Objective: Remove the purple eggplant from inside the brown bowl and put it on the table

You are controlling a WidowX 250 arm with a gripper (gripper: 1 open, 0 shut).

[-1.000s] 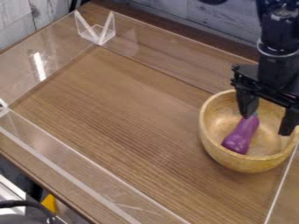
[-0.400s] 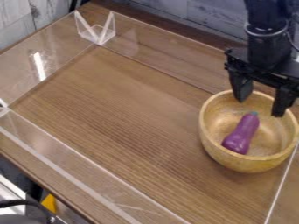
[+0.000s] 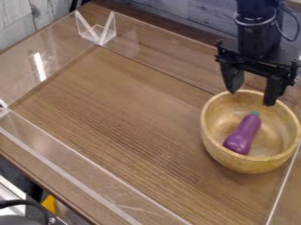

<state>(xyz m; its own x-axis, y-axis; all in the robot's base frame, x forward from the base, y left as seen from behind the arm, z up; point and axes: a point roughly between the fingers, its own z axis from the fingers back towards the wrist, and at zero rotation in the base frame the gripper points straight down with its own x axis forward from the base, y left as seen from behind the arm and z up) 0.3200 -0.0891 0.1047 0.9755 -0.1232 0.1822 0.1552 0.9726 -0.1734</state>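
Though below fingers (image 3: 237,78), purple eggplant (image 3: 245,134) untouched

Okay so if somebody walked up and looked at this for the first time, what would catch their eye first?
Most likely the purple eggplant, glossy against the yellowish inside of the brown bowl at the right edge of the table. Next, the black gripper hanging open above the bowl's far rim, holding nothing.

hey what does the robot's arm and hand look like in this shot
The arm is a dark, nearly black column coming down from the top edge. Its hand is black too, a wide crossbar with two straight fingers. A black cable loops down along the arm's right side.
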